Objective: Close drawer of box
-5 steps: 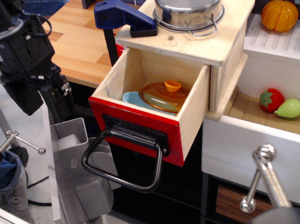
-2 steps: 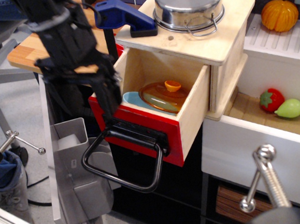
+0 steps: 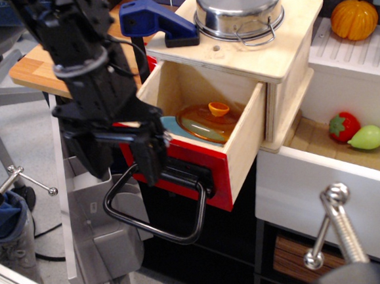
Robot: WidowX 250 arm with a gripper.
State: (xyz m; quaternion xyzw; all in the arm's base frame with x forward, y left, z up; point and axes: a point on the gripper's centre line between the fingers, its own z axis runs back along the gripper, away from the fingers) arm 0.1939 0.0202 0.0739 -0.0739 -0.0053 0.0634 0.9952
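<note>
A light wooden table (image 3: 89,31) runs behind, grey floor (image 3: 19,149) below it and a white cabinet unit (image 3: 344,90) to one side. The black arm's jaws (image 3: 122,164) hang open, holding nothing, in front of the glossy red front of the pale plywood drawer (image 3: 205,131). The drawer stands pulled out of the light plywood box (image 3: 282,56), its black metal loop handle (image 3: 156,210) just below the jaws. Beyond them, inside, lies an orange glass lid (image 3: 208,119).
</note>
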